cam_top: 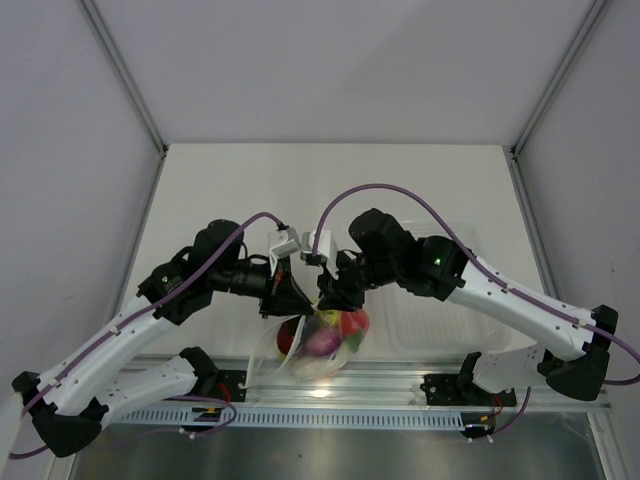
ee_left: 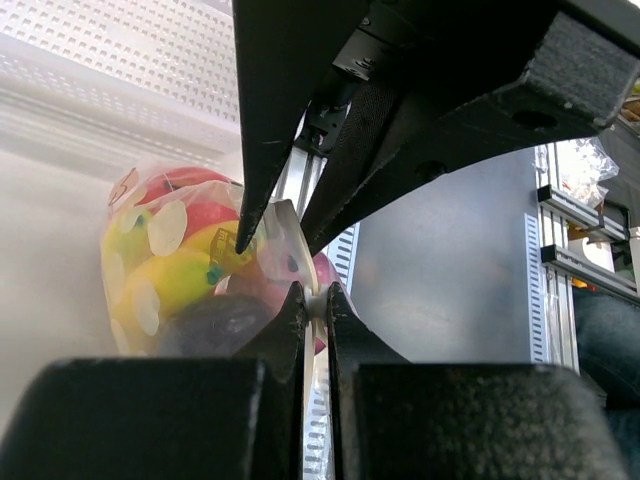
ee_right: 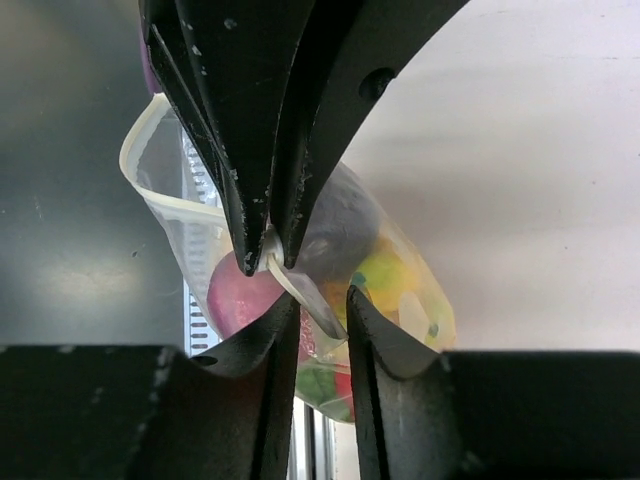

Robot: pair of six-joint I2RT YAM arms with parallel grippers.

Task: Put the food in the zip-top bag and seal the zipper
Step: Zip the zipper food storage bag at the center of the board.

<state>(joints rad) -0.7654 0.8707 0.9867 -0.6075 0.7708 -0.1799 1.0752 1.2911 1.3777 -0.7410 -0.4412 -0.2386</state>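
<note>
Zipper [ee_right: 175,205] sits pinched in clenched left tool [ee_left: 312,300], right tool [ee_right: 322,300] straddling it just beside, can't tell if gripping.

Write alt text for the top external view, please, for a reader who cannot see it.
The left gripper and right gripper meet over a clear zip-top bag of colourful toy food at the table's near edge. A clear tray lies to its right.
</note>
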